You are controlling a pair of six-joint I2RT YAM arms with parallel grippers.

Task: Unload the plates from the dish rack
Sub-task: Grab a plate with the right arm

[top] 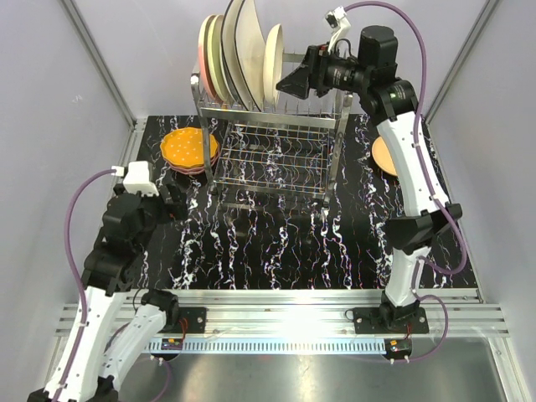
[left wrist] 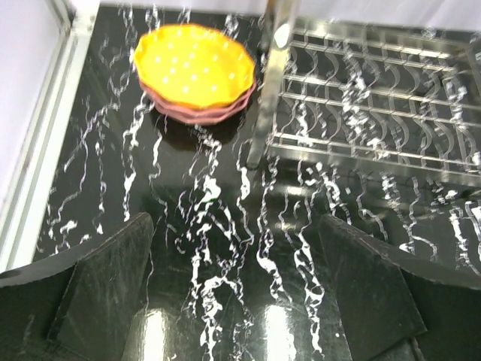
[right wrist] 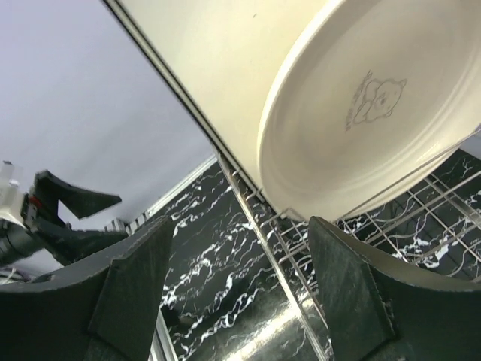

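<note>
The dish rack [top: 276, 151] stands at the back middle of the table. Several plates stand upright in its top tier: a pinkish one [top: 204, 52] at the left, a large cream square one [top: 248, 38], and a cream round one [top: 274, 52] at the right. My right gripper [top: 285, 84] hovers open just right of the cream round plate [right wrist: 376, 113], whose lower rim sits down in the rack; nothing is between its fingers. An orange plate [left wrist: 194, 64] lies on a pink plate [left wrist: 197, 113] left of the rack. My left gripper [left wrist: 234, 226] is open and empty over the table.
A peach-orange plate [top: 383, 156] lies flat on the table right of the rack, partly behind the right arm. The rack's steel post [left wrist: 267, 90] stands close ahead of the left gripper. Grey walls enclose the black marbled table [top: 268, 243].
</note>
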